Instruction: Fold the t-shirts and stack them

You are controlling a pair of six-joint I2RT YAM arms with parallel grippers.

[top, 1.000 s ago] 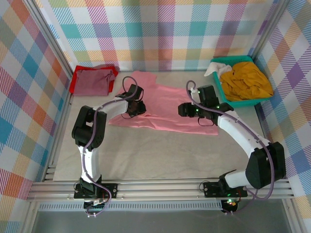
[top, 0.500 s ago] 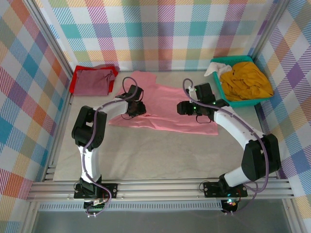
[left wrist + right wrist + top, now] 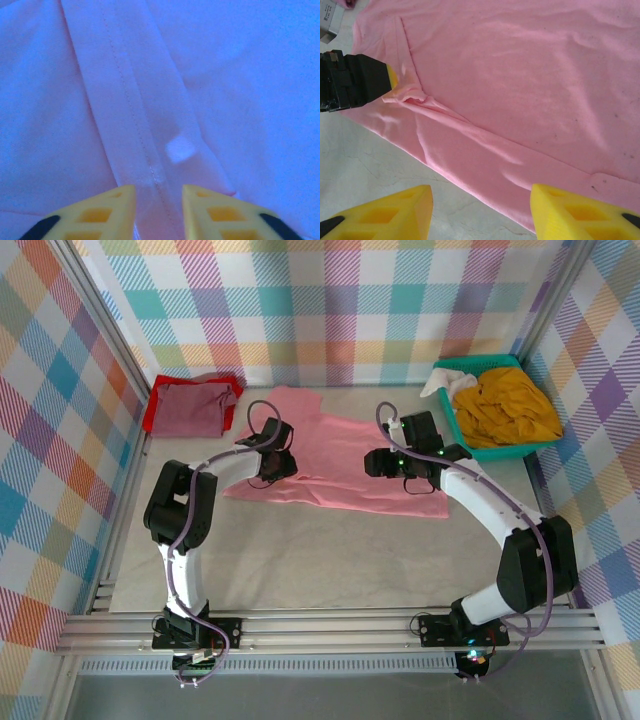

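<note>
Salmon-pink t-shirt [image 3: 345, 455] lies spread on the bench [image 3: 300, 560], middle toward far edge. Left claw [image 3: 159, 200] is closing on its hem fold. Right claw [image 3: 480, 205] hangs half open above the shirt's near edge.

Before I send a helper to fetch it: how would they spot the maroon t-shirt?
On the table, go to the far left corner. The maroon t-shirt lies there on a red t-shirt, duller and darker than the pink t-shirt spread mid-table.
</note>
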